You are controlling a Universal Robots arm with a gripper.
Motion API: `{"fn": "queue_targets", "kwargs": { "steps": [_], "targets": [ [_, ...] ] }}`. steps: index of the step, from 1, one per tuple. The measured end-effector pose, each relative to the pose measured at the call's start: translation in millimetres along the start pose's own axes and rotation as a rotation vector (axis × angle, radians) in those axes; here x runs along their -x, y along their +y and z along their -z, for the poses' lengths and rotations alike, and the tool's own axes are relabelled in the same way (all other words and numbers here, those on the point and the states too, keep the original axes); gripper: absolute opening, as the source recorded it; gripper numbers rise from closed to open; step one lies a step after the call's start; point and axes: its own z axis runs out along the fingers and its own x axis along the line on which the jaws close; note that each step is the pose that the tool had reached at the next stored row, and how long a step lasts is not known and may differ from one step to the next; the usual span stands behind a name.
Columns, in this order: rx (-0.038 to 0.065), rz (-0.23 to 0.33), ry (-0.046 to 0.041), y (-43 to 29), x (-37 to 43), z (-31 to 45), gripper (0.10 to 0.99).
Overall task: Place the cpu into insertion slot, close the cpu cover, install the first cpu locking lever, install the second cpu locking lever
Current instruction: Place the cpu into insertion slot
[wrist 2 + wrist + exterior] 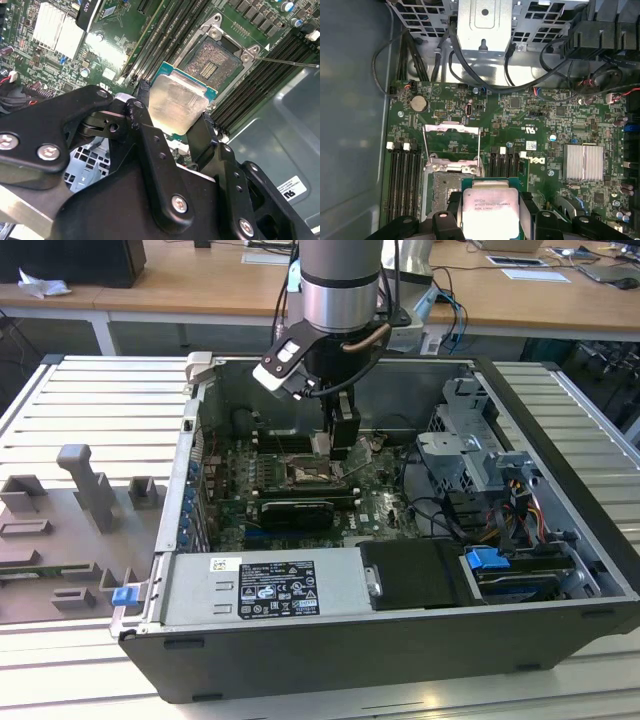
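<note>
Exterior view: the arm point(340, 285) reaches into the open computer case point(300, 660), jaws low over the socket point(305, 474); we cannot make out the grip here. Second wrist view: the jaws are closed on the chip point(177, 102), just short of the bare socket point(212, 59), with one lever point(285, 62) unlatched. First wrist view: the cover point(451, 128) stands open and the chip's point(490, 210) near edge is cut off. We judge nothing seated yet; cover and levers remain.
</note>
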Motion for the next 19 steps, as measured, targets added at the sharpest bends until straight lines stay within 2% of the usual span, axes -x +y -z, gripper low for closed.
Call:
{"fn": "queue_targets", "kwargs": {
  "steps": [19],
  "targets": [
    [-0.003, 0.0, -0.0003, -0.7, 0.1, -8.8, 0.541]
  ]
}}
